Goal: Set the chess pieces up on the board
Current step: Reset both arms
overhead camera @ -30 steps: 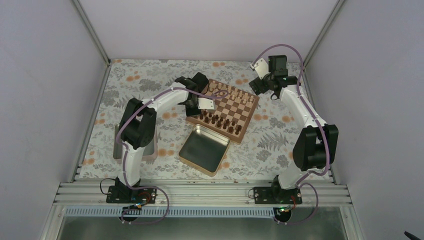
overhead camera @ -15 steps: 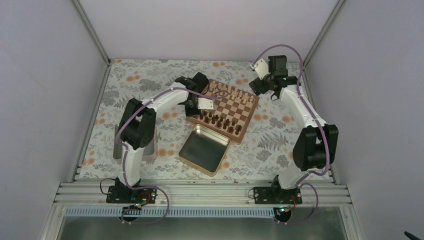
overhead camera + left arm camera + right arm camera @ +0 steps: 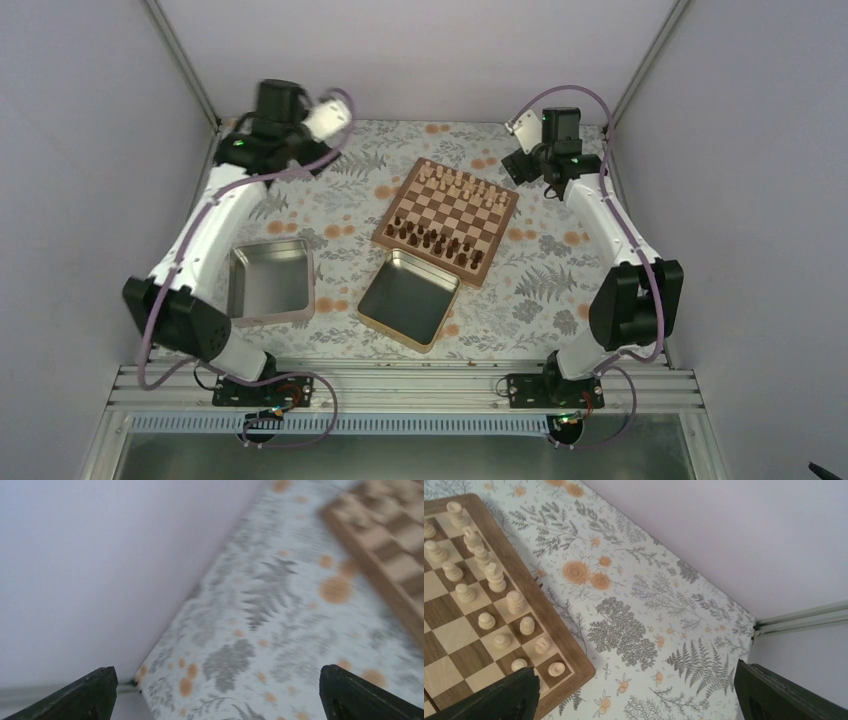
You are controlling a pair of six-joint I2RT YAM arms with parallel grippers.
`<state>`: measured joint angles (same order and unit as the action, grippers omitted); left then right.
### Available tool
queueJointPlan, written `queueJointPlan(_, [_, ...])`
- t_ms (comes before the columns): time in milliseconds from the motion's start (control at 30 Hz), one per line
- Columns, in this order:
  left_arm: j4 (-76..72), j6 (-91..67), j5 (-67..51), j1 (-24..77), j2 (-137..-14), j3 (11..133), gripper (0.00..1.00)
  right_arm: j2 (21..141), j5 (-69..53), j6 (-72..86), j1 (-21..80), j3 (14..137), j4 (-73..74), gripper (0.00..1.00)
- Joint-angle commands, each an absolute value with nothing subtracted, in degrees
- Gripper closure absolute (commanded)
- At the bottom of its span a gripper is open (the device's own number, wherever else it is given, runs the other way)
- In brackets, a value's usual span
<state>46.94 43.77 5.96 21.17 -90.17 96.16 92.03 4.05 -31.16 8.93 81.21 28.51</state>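
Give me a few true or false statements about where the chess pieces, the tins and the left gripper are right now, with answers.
1. The dark brown wooden chessmen stand along the near side of the checkered wooden chessboard. True.
2. The left gripper holds a chessman. False: it is open and empty.
3. The left square metal tin and the gold-rimmed tin hold pieces. False: both look empty.
4. The pale tan wooden chessmen stand along the board's far side. True.
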Motion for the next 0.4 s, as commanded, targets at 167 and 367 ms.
queueJointPlan(167, [22.3, 23.3, -10.3, 2.9, -84.3, 84.3, 0.0, 88.2, 6.0, -29.8, 8.6, 79.7, 23.9, 0.0])
queueJointPlan(367, [20.1, 23.1, -10.6, 2.5, -83.0, 82.3, 0.0, 88.2, 5.9, -30.1, 8.5, 79.4, 23.8, 0.0])
